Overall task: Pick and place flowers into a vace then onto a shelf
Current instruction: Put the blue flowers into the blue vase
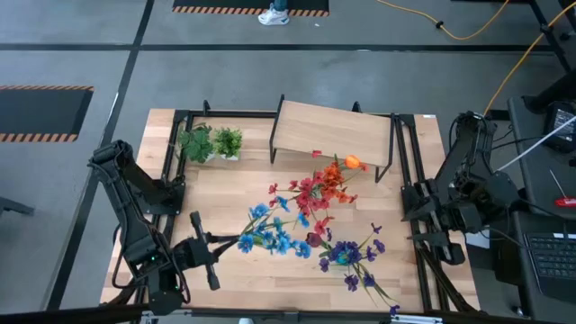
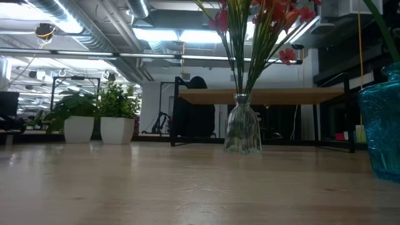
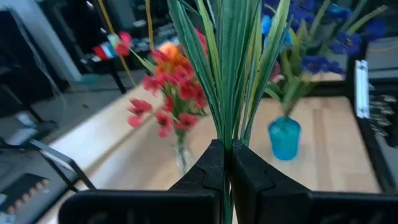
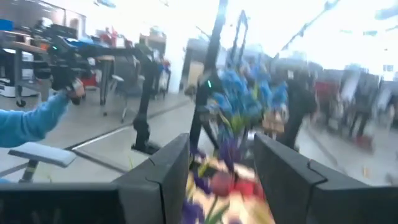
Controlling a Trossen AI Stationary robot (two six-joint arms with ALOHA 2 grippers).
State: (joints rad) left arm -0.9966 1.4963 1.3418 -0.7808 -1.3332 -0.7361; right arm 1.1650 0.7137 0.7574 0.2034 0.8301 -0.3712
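The table (image 1: 144, 193) fills the middle of the high view, a black frame running along its sides. Its left half is mostly bare wood, and the strip nearest the low camera lies clear in front of the vases. The shelf (image 1: 331, 130) stands at the far edge, right of centre, on thin black legs; in the low view its board (image 2: 281, 95) spans behind the clear vase with open space beneath it.

The left arm (image 1: 135, 216) reaches in from the near left corner. The left gripper (image 1: 213, 241) is clamped shut on the green stems of the blue flowers (image 1: 270, 232), whose blossoms spread toward the table's centre; the left wrist view shows the stems (image 3: 231, 68) rising straight out from between the closed fingers (image 3: 208, 171). The right arm (image 1: 463, 193) is moving at the right edge, its gripper over the frame rail. The right gripper (image 4: 221, 168) has its fingers standing apart with nothing between them.

The red flowers (image 1: 315, 191), with an orange bloom (image 1: 352, 162) near the shelf's front edge, stand in the clear vase (image 2: 242, 132) at mid-table. The purple flowers (image 1: 353, 256) sit in the blue vase (image 2: 381, 128) toward the near right, close to the edge. The three bunches crowd together, their blossoms nearly touching. Two potted plants (image 1: 211, 143) stand side by side at the far left, just beside the shelf's left legs.
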